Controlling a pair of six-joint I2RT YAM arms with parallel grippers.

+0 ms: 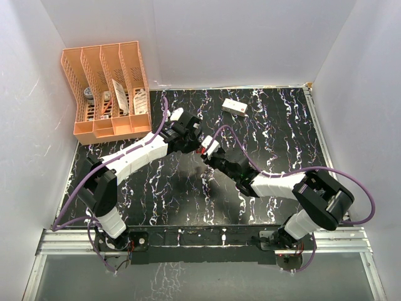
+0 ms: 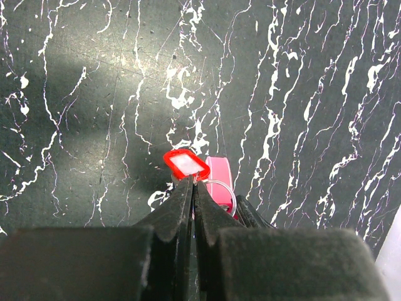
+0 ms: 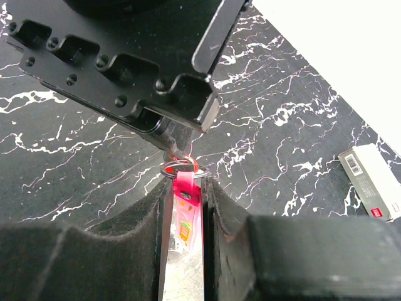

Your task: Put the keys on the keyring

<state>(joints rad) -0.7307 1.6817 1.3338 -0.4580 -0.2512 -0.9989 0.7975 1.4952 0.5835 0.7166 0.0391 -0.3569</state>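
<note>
Left hand (image 2: 191, 185) on red key (image 2: 186, 164), right hand (image 3: 188, 187) on keyring (image 3: 185, 204), mid-table (image 1: 163, 188)

Two arms, left arm (image 1: 135, 155) and right arm (image 1: 279, 185), each ending in one gripper: left gripper (image 2: 192, 183), right gripper (image 3: 186, 188). One red-headed key (image 2: 186, 164). One keyring (image 3: 182, 169), carrying one pink tag (image 3: 186, 210). One white box (image 1: 234, 107) near the far edge of the table (image 1: 282, 138). One orange rack (image 1: 100, 130) at the far left corner, split into four slots, holding a few small items, exact number unclear.
</note>
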